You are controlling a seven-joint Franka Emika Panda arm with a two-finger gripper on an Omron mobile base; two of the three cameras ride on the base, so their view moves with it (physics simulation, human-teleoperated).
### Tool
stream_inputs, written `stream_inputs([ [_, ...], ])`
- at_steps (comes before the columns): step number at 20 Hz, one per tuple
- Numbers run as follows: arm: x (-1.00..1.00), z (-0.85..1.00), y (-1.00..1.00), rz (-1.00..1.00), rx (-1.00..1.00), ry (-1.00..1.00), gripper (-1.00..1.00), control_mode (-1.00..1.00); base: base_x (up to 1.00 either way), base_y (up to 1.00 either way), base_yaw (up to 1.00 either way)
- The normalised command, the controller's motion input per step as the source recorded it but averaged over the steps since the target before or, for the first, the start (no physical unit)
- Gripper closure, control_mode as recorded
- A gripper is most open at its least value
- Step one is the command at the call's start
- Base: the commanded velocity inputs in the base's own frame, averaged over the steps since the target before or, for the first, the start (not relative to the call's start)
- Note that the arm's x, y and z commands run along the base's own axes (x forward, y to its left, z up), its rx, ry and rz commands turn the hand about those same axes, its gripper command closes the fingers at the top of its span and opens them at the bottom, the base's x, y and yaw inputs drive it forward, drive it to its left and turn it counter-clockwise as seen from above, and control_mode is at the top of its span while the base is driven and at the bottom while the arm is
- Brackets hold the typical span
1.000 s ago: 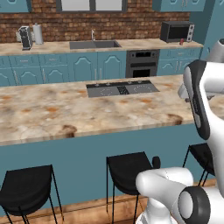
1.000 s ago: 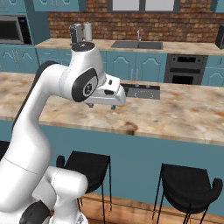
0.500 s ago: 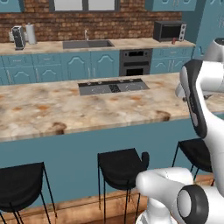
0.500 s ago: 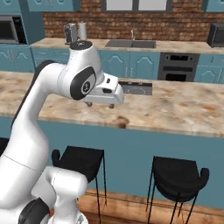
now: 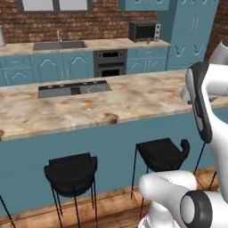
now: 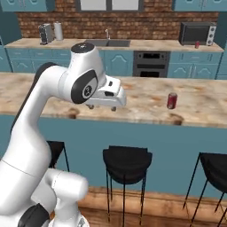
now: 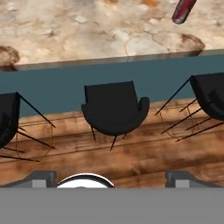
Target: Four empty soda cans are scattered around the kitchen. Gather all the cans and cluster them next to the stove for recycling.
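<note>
Red can stands upright on the counter near its front edge, well apart from my hand and off to its right. My hand hangs wide open and empty, so I judge the reach goes rightward.

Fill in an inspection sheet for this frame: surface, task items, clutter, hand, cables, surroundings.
Surface: beige marbled island counter, bar stools in front.
Task items: one soda can upright on the island; a second can on the back counter beside the microwave; stove set in the island, no cans next to it.
Clutter: toaster and paper roll on the back counter.
Hand: hand open, empty, short of the island's front edge.
Cables: nothing seen.
Surroundings: sink, oven, brick wall.
</note>
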Motion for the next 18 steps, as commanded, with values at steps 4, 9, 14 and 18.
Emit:
stream_inputs([
  [4,0.00,0.00,0.00,0.00,0.00,0.00,-1.00,1.00,0.17,-1.00,0.00],
  [9,0.00,0.00,0.00,0.00,0.00,0.00,-1.00,1.00,0.29,-0.75,0.00],
  [14,0.00,0.00,0.00,0.00,0.00,0.00,-1.00,1.00,0.39,-0.20,-0.03],
  [18,0.00,0.00,0.00,0.00,0.00,0.00,-1.00,1.00,0.27,0.26,-0.13],
])
